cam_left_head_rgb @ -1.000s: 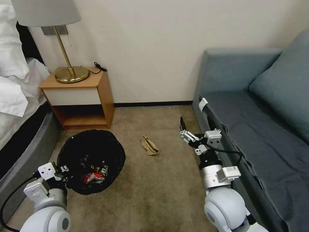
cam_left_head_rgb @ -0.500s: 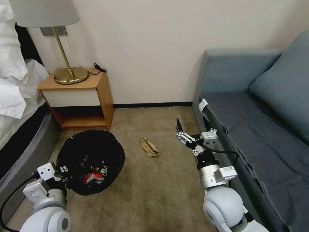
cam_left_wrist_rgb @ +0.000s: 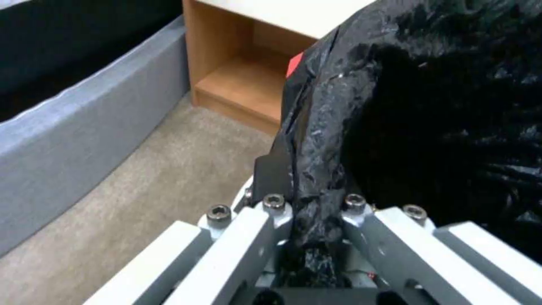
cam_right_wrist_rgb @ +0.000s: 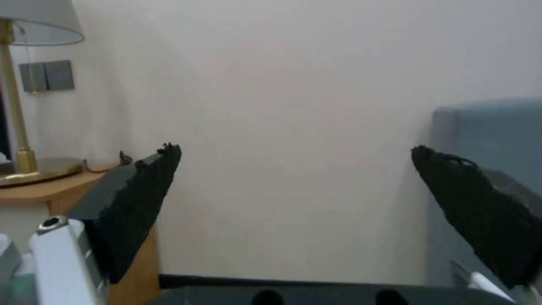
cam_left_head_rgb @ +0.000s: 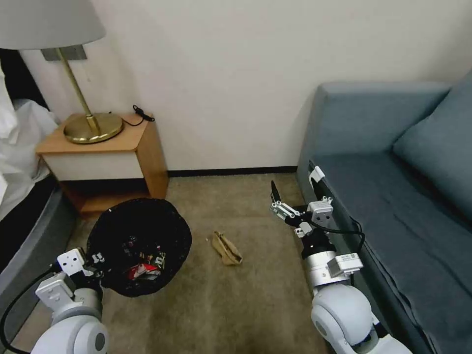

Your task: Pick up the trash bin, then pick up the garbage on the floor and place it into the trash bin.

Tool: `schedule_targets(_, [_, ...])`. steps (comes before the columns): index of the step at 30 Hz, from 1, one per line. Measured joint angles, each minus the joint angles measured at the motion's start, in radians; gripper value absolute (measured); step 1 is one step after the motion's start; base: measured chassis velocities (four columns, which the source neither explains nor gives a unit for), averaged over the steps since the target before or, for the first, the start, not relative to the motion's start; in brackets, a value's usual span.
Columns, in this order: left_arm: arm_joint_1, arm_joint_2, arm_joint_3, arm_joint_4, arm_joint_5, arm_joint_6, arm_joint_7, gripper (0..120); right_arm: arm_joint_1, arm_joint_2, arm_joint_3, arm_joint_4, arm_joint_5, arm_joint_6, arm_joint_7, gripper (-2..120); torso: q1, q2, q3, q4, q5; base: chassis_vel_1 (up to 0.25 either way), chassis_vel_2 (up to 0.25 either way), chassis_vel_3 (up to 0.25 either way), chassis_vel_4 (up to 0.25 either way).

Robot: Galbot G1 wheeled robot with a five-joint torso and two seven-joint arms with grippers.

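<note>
Beige carpet (cam_left_head_rgb: 236,305) runs between a wooden nightstand (cam_left_head_rgb: 98,162) and a blue sofa (cam_left_head_rgb: 393,162). The left tool (cam_left_wrist_rgb: 308,220) is clenched on the black-bagged rim of the trash bin (cam_left_head_rgb: 140,226), which holds what looks like a red-and-white wrapper (cam_left_head_rgb: 140,270). Tan crumpled paper (cam_left_head_rgb: 226,248) lies on the carpet between the bin and the right tool (cam_left_head_rgb: 282,196), whose fingers (cam_right_wrist_rgb: 141,203) are spread wide, grasping nothing.

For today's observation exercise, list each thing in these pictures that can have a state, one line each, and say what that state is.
Trash bin: held at its rim, lined with a black bag, litter inside.
Left gripper: shut on the bin's bagged rim.
Right gripper: open, empty, raised beside the sofa.
Tan crumpled paper: lying on the carpet, untouched.
Lamp: standing upright on the nightstand.
</note>
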Motion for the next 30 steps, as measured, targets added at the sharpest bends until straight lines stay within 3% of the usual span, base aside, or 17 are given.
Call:
schedule_targets(9, [-0.001, 0.0, -0.003, 0.0, -0.001, -0.002, 0.0, 3, 0.059, -0.04, -0.054, -0.035, 0.023, 0.007, -0.005, 100, 0.0, 0.0, 0.0, -0.0001, 0.0003, -0.069, 0.05, 0.059, -0.059])
schedule_targets(17, [0.001, 0.003, -0.013, -0.005, -0.01, -0.002, 0.001, 3, 0.223, -0.119, -0.166, -0.103, 0.15, -0.043, 0.015, 100, 0.0, 0.0, 0.0, 0.0001, 0.0004, 0.0, 0.0, 0.0, 0.0])
schedule_targets(22, [0.003, 0.003, -0.015, -0.008, -0.011, -0.002, 0.001, 3, 0.339, -0.176, -0.27, -0.142, 0.258, -0.127, 0.048, 100, 0.0, 0.0, 0.0, 0.0, 0.0002, 0.0, 0.0, 0.0, 0.0])
schedule_targets(27, [0.005, 0.002, -0.022, -0.012, -0.016, -0.002, 0.003, 3, 0.54, -0.206, -0.429, -0.235, 0.372, -0.211, 0.077, 100, 0.0, 0.0, 0.0, -0.0001, 0.0004, 0.0, 0.0, 0.0, 0.0])
schedule_targets(30, [0.009, 0.0, -0.027, -0.012, -0.018, -0.009, 0.005, 3, 0.715, -0.204, -0.569, -0.339, 0.526, -0.272, 0.073, 100, 0.0, 0.0, 0.0, 0.0005, 0.0, 0.0, 0.0, 0.0, 0.0])
